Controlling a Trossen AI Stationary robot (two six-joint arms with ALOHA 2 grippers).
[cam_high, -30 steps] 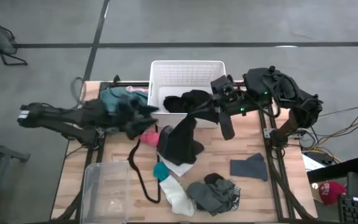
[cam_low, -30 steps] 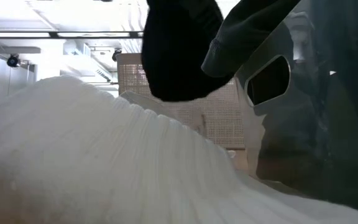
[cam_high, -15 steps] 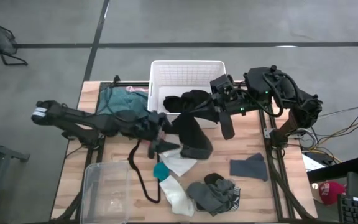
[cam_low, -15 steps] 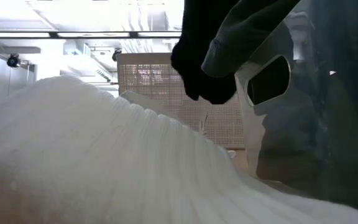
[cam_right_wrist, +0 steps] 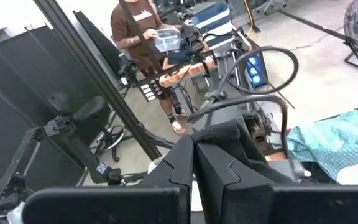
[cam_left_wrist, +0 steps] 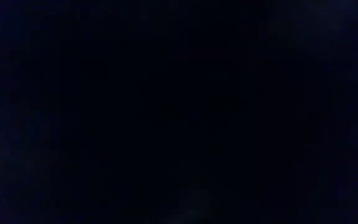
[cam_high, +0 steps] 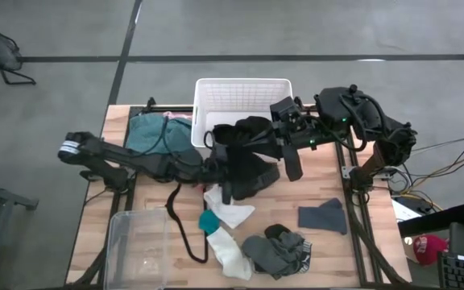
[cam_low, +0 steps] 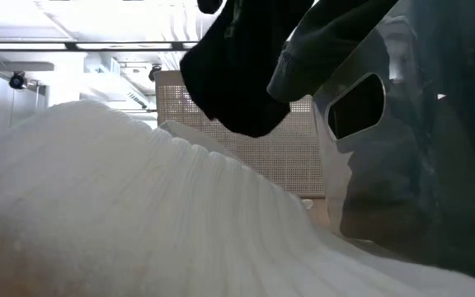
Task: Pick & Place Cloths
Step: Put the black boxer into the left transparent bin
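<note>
A black cloth (cam_high: 248, 157) hangs over the table's middle, just in front of the white basket (cam_high: 244, 97). My right gripper (cam_high: 271, 137) is shut on its top and reaches in from the right. My left gripper (cam_high: 218, 167) reaches in from the left, up against the cloth's hanging part. Its wrist view is all dark. In the low view the black cloth (cam_low: 237, 82) dangles in the air behind a white sock (cam_low: 138, 214). On the table lie a teal garment (cam_high: 147, 133), white socks (cam_high: 228, 250), a dark grey pile (cam_high: 276, 250) and a grey piece (cam_high: 325, 216). My left gripper's fingers are lost against the black cloth's hanging part (cam_high: 230, 173); I cannot tell whether they touch it. My right gripper holds the black cloth by its upper end (cam_high: 258, 129), coming in about level from the table's right. The shut fingers (cam_right_wrist: 185, 163) hide the pinch itself. The cloth hangs slack below them, its lower end (cam_low: 246, 124) off the table.
A black cord loop (cam_high: 180, 225) and a clear plastic box (cam_high: 139, 246) lie near the front left. A white cloth (cam_high: 230, 211) with a teal bit (cam_high: 208, 220) lies below the hanging cloth. A person (cam_right_wrist: 138, 31) stands in the room beyond the table.
My left arm has stretched toward the table's right, bringing its gripper from the teal garment up against the hanging black cloth. The cloth's lower end has swung sideways and now bunches by that gripper, while its top has stayed in the right gripper.
</note>
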